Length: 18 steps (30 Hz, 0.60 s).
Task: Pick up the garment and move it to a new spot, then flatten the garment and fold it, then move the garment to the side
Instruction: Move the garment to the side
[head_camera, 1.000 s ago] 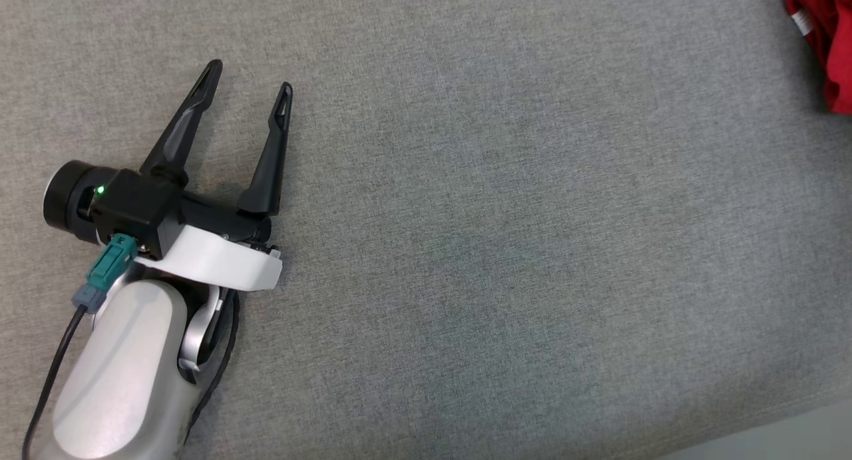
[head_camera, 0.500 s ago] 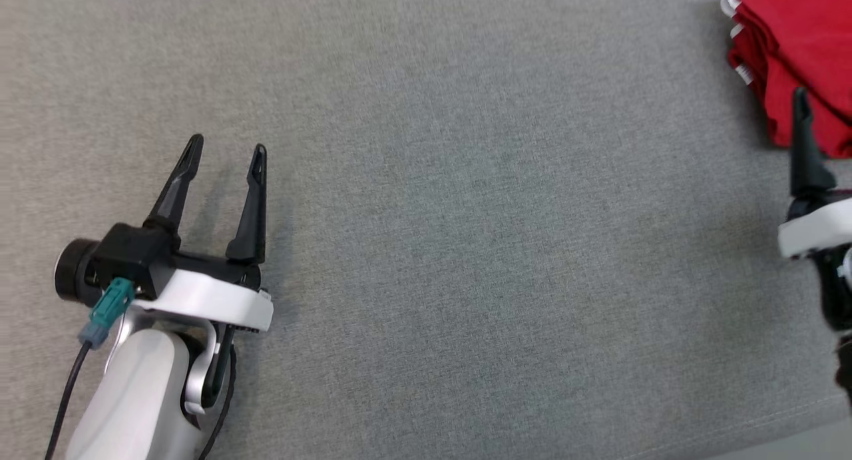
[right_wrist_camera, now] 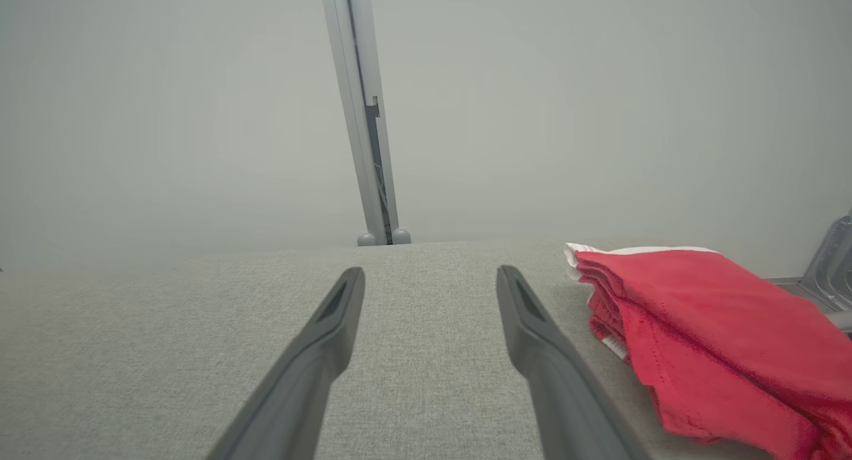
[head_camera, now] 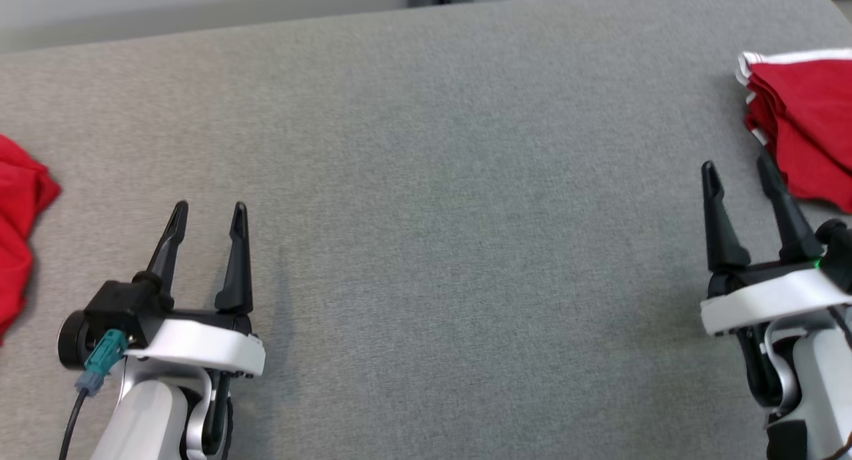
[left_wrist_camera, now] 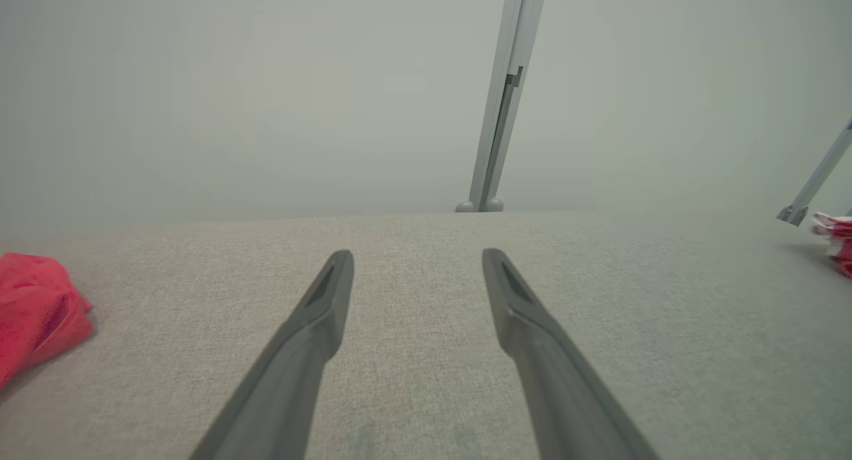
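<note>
Okay, two red pieces on the grey fabric tabletop (head_camera: 432,200), well apart. The folded red garment (head_camera: 805,127), white trim showing at its edge, sits at the robot's far right, stacked in neat layers. It reads as a piece already folded and set aside. The crumpled red garment (head_camera: 16,220) lies bunched at the far left edge, unflattened, so probably the one to pick up next. The middle of the tabletop between them is likely the spot for flattening and folding.

Left gripper (head_camera: 210,210): fingers spread wide, nothing between them, pointing away from the robot over bare cloth, with the crumpled garment off to its left, near but not touched. The left wrist view confirms an empty gap (left_wrist_camera: 416,257).

Right gripper (head_camera: 735,166): also spread wide and empty. In the right wrist view (right_wrist_camera: 429,273) the folded garment (right_wrist_camera: 705,333) lies just beside its right finger, no contact visible.

Both arms are moving, with no grasp started.
</note>
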Motion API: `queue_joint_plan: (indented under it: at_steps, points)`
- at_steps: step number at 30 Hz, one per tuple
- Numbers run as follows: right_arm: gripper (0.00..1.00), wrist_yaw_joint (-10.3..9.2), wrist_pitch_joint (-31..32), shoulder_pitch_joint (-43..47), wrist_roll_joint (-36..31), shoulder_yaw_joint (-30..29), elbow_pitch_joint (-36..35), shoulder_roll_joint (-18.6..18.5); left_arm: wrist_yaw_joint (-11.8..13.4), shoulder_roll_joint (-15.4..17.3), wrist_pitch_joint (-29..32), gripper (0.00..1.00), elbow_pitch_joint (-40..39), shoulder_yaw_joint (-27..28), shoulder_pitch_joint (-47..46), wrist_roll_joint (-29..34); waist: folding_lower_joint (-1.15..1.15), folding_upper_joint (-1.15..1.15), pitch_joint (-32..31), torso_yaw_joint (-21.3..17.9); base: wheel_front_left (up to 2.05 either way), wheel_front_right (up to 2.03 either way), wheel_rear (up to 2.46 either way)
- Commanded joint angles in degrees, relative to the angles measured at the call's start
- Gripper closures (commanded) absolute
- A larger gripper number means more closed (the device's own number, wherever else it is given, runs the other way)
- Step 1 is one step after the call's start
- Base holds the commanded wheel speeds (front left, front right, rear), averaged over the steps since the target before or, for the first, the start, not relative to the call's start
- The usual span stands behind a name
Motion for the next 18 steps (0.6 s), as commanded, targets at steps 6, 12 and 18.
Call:
queue_joint_plan:
  at_steps: [6,12,18]
  points:
    - [0.0,-0.01,2.55,5.44,-1.89,-0.61,-5.13,1.46,0.75,0.25,-0.65,0.0,-0.01,0.9,3.56,-0.85,0.0,0.0,-4.82,2.8,0.0,0.0,0.0]
    - [0.0,-0.01,5.22,10.43,-2.65,-1.62,-9.63,2.0,1.32,0.35,-0.68,0.0,-0.21,0.6,6.52,-0.88,0.0,0.0,-8.26,3.38,0.0,0.0,0.0]
    - [0.0,-0.01,7.59,15.0,-2.94,-3.17,-12.55,2.79,2.09,0.63,0.05,0.0,-0.53,0.22,9.71,-1.03,0.0,0.0,-11.65,3.45,0.0,0.0,0.0]
